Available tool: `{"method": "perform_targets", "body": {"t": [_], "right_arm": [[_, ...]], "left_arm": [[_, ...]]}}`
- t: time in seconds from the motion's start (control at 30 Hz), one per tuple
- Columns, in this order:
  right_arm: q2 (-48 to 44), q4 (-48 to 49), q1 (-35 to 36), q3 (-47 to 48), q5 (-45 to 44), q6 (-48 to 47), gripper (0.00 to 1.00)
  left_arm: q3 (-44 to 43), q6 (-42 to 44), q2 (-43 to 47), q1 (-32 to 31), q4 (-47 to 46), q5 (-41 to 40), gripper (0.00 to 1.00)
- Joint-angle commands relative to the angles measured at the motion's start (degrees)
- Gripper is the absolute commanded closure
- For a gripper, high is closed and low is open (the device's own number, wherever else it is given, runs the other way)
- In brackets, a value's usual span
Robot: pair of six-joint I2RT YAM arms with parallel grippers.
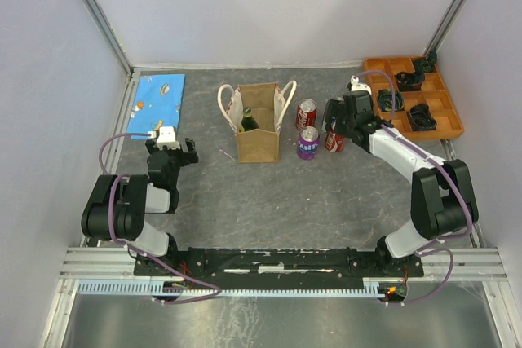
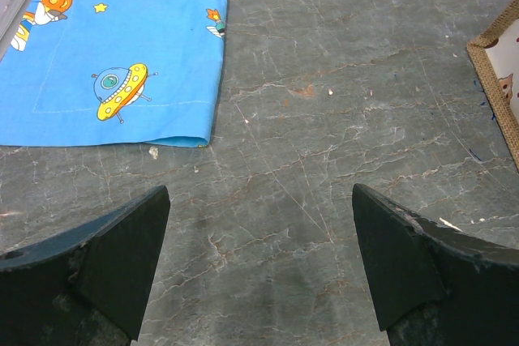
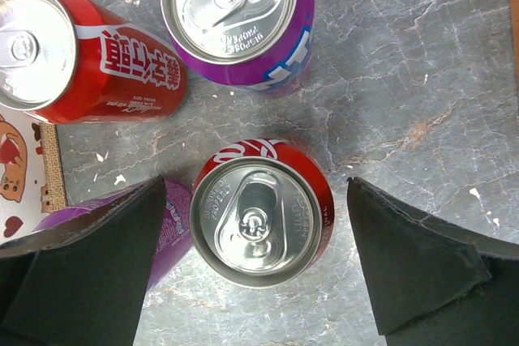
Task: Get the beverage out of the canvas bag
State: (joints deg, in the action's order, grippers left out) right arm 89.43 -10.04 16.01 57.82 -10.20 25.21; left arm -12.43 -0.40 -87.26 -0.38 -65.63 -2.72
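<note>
Blue cloth (image 1: 159,95) at far left; beside it the left gripper (image 2: 259,192), jaws apart over the table (image 2: 324,119). At centre, the bag (image 1: 261,143), a green bottle (image 1: 249,120) inside it. To its right, the right gripper (image 3: 255,200) straddles a red can (image 3: 263,216), jaws apart, not touching. Risk: the drinks stand crowded, so a finger could topple a neighbour. Only the wrist view shows a purple can (image 3: 174,216) behind one finger; only the top view shows the bottle

Tan bag (image 1: 259,144) stands upright and open at upper centre, a dark green bottle (image 1: 248,122) standing inside.
</note>
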Motion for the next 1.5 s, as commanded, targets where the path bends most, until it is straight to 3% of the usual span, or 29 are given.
{"method": "perform_targets", "body": {"t": [0.0,0.23,0.4,0.67,0.97,1.47], "right_arm": [[-4.35,0.03,-0.19,4.76,-1.95,-1.88,0.01],[-9.68,-1.16,0.75,13.17,1.33,-8.04,0.01],[-9.42,-2.61,5.76,21.14,3.4,-14.61,0.04],[-1.36,-4.31,11.97,31.9,18.22,-19.17,0.38],[8.41,-3.83,14.9,37.32,35.32,-17.96,0.31],[18.2,-8.08,19.86,42.95,36.14,-21.66,0.31]], "left_arm": [[-1.21,-0.47,0.14,0.02,-1.63,-0.14,0.01],[-1.27,-0.47,0.14,0.03,-1.7,-0.11,0.01],[-1.2,-0.47,0.16,0.03,-1.68,-0.14,0.01],[-1.25,-0.47,0.16,-0.02,-1.69,-0.14,0.01],[-1.15,-0.47,0.16,0.03,-1.65,-0.13,0.01],[-1.2,-0.47,0.13,0.03,-1.68,-0.09,0.01]]}}
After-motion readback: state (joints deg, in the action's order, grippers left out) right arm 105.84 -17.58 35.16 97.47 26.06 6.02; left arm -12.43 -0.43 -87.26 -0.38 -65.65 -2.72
